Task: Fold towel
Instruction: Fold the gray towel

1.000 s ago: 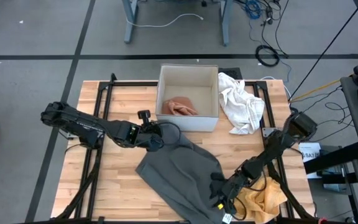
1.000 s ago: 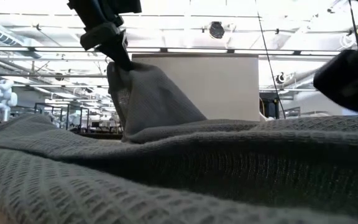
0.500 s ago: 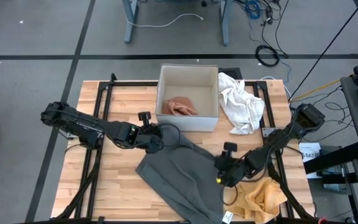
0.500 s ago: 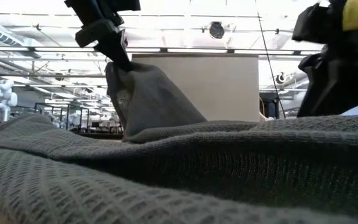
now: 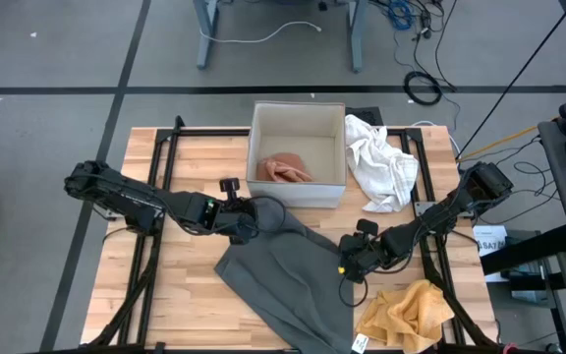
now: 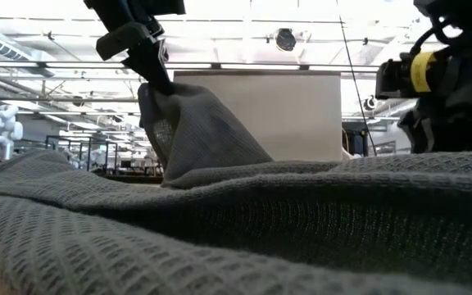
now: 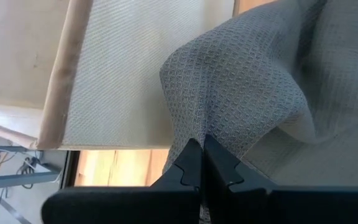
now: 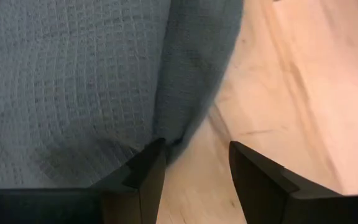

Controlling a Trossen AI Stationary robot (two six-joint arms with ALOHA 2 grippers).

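no readable text, labels or signs

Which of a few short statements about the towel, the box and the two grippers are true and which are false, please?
1. The left gripper is shut on the gray towel. True.
2. The right gripper grips the yellow cloth. False: its fingers are open and hold nothing, at the gray towel's right edge; the yellow cloth lies apart, near the table's front right corner.
3. The box holds a pinkish cloth. True.
4. The white cloth lies inside the box. False: it lies on the table beside the box, to its right.
5. The gray towel is already folded neatly in half. False: it lies spread out and rumpled, one corner lifted by the left gripper.
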